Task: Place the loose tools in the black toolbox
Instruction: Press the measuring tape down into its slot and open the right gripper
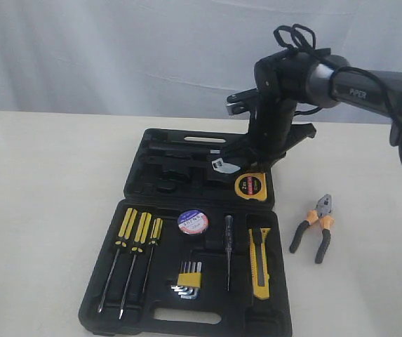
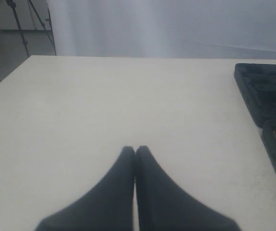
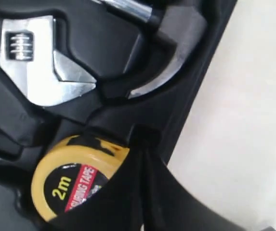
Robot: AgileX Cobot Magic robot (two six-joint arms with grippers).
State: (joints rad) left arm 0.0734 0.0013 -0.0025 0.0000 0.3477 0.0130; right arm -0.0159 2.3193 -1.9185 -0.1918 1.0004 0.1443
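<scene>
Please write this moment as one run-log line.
right claw: shut, by tape measure | left claw: shut | pliers: on table, outside toolbox

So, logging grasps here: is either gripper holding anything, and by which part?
Nothing is held. The right gripper is shut empty beside the tape measure in the toolbox; the left gripper is shut over bare table.

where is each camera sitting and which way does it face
Exterior: off the arms, looks down at the open black toolbox; right arm shows.
Left wrist: looks across the table toward a curtain; shut left gripper shows.
Right wrist: close above the tape measure; shut right gripper shows.
Shared: exterior and right wrist both see the tape measure.
</scene>
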